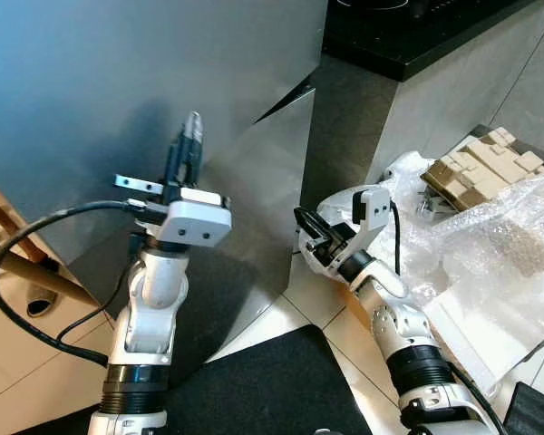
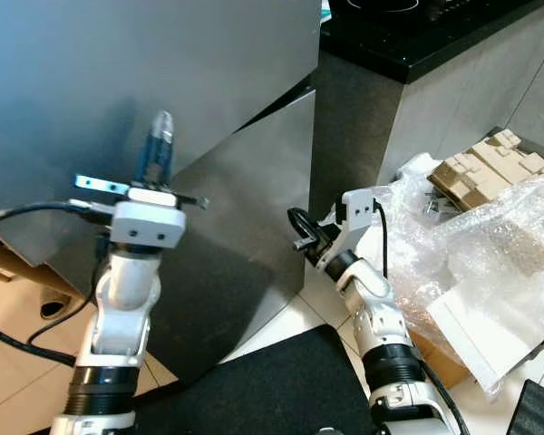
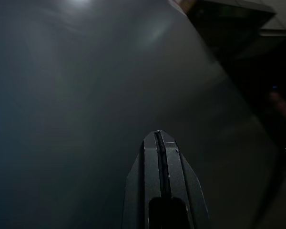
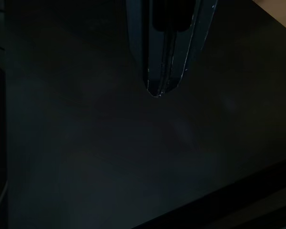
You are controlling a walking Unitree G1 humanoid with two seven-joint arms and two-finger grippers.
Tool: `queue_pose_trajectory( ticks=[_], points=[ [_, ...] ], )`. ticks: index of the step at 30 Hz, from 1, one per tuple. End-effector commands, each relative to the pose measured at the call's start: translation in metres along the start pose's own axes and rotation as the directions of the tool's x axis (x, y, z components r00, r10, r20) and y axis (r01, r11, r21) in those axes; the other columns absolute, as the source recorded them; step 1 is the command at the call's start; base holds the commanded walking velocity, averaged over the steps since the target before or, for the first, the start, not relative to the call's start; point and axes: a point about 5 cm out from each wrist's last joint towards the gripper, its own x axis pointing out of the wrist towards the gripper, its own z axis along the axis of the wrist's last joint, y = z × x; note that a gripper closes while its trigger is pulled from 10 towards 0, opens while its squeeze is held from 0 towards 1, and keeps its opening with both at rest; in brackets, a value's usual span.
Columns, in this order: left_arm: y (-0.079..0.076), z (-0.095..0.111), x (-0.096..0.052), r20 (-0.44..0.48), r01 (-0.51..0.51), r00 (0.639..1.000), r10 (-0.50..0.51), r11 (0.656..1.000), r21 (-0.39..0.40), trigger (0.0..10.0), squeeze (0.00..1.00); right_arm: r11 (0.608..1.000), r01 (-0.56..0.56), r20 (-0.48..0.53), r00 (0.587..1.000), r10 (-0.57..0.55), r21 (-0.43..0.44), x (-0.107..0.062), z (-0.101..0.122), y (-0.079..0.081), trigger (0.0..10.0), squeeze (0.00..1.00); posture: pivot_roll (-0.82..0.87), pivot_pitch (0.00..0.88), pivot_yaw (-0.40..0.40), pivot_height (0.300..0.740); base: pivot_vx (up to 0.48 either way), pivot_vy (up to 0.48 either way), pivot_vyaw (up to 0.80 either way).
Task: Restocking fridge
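Note:
The grey fridge stands before me, its big upper door (image 1: 118,82) above a lower door (image 1: 263,181), with a dark wedge of gap (image 1: 288,96) between the two. My left gripper (image 1: 192,122) is raised and points at the upper door, close to its bottom edge; its fingers (image 3: 158,157) are pressed together and hold nothing. My right gripper (image 1: 301,219) sits low beside the lower door's right edge. In the right wrist view its fingers (image 4: 159,57) are shut too, aimed at a dark flat surface.
A black countertop (image 1: 408,36) on a grey cabinet stands at the back right. Crumpled bubble wrap (image 1: 490,227) and cardboard packing (image 1: 480,168) lie on the right. A black mat (image 1: 254,381) covers the tiled floor. Wooden furniture (image 1: 9,245) and a black cable are at the left.

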Motion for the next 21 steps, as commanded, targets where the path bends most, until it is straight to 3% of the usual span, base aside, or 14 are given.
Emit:
queue_pose_trajectory(
  ticks=[1,3,6,8,12,16,19,21],
  points=[
    [0.004,-0.001,-0.001,-0.022,-0.046,0.999,0.046,0.999,0.014,10.0,0.00,1.000,-0.013,-0.002,1.000,0.013,0.011,-0.002,-0.003,0.003,10.0,0.00,-0.12,0.112,0.009,0.740,0.000,0.000,0.00],
    [0.016,-0.006,-0.002,-0.063,-0.129,0.989,0.133,0.989,0.068,10.0,0.00,0.998,-0.063,0.051,0.997,0.061,0.032,-0.001,0.002,0.011,10.0,0.00,-0.11,0.114,0.009,0.740,0.000,0.000,0.00],
    [0.024,-0.011,-0.003,-0.095,-0.177,0.978,0.188,0.978,0.108,10.0,0.00,0.995,-0.090,0.078,0.993,0.088,0.030,0.000,0.005,0.015,10.0,0.00,-0.12,0.114,0.009,0.740,0.000,0.000,0.00],
    [0.036,-0.020,-0.005,-0.168,-0.242,0.949,0.266,0.959,0.148,10.0,0.00,0.995,-0.100,0.085,0.992,0.098,0.012,0.002,0.004,0.017,10.0,0.00,-0.11,0.114,0.009,0.740,0.000,0.000,0.00],
    [0.041,-0.023,-0.006,-0.184,-0.251,0.942,0.280,0.953,0.170,10.0,0.00,0.995,-0.098,0.086,0.992,0.097,0.010,0.003,0.004,0.016,10.0,0.00,-0.11,0.114,0.010,0.740,0.000,0.000,0.00],
    [0.056,-0.030,-0.007,-0.190,-0.273,0.926,0.325,0.928,0.255,10.0,0.00,0.995,-0.101,0.083,0.991,0.100,0.006,0.003,0.004,0.016,10.0,0.00,-0.11,0.116,0.012,0.740,0.000,0.000,0.00],
    [0.063,-0.041,-0.010,-0.246,-0.262,0.908,0.339,0.918,0.297,10.0,0.00,0.995,-0.104,0.081,0.991,0.103,0.004,0.002,0.003,0.017,10.0,0.00,-0.11,0.117,0.011,0.740,0.000,0.000,0.00],
    [0.061,-0.061,-0.020,-0.396,-0.205,0.864,0.310,0.936,0.285,10.0,0.00,0.994,-0.109,0.081,0.991,0.108,0.006,0.001,0.003,0.018,10.0,0.00,-0.11,0.118,0.011,0.740,0.000,0.000,0.00]
  ],
)
